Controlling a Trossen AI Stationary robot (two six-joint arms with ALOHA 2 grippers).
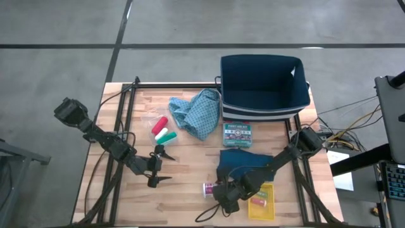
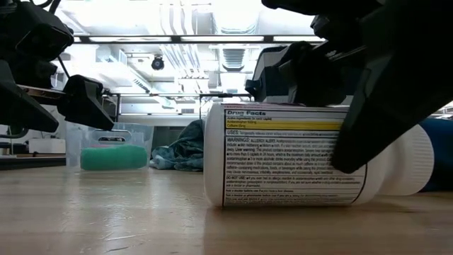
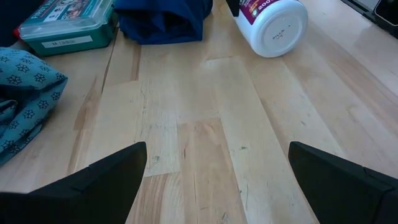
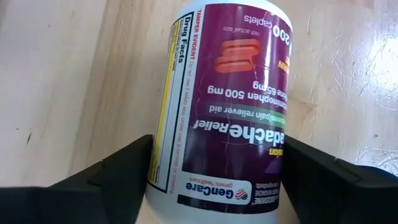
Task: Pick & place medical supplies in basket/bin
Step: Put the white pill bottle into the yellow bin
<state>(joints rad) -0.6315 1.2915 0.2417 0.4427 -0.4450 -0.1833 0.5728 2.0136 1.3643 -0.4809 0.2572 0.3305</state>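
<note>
A white pill bottle (image 4: 217,106) with a purple label lies on its side near the table's front edge (image 1: 209,189). My right gripper (image 4: 217,186) is down over it with a finger on each side. My left gripper (image 1: 159,168) stands open above bare wood to the bottle's left, holding nothing. Red, white and green cylinders (image 1: 163,132) lie in a clear plastic bin beyond it. A light-blue patterned cloth (image 1: 197,113) is heaped near the basket (image 1: 262,88). A dark teal folded cloth (image 1: 240,161) lies under my right arm. My right gripper has the bottle's labelled body (image 4: 163,155) between its two fingers (image 4: 106,180), one against each curved side. The fingers slant down from above and reach across the bottle. The bottle lies on its side on the table (image 2: 283,156), its cap end toward the right arm.
A dark blue basket stands open at the table's far right. A green first-aid box (image 1: 237,134) lies in front of it. A yellow open bin with small items in it stands by the front edge, right of the bottle. A black frame runs along the table's edges.
</note>
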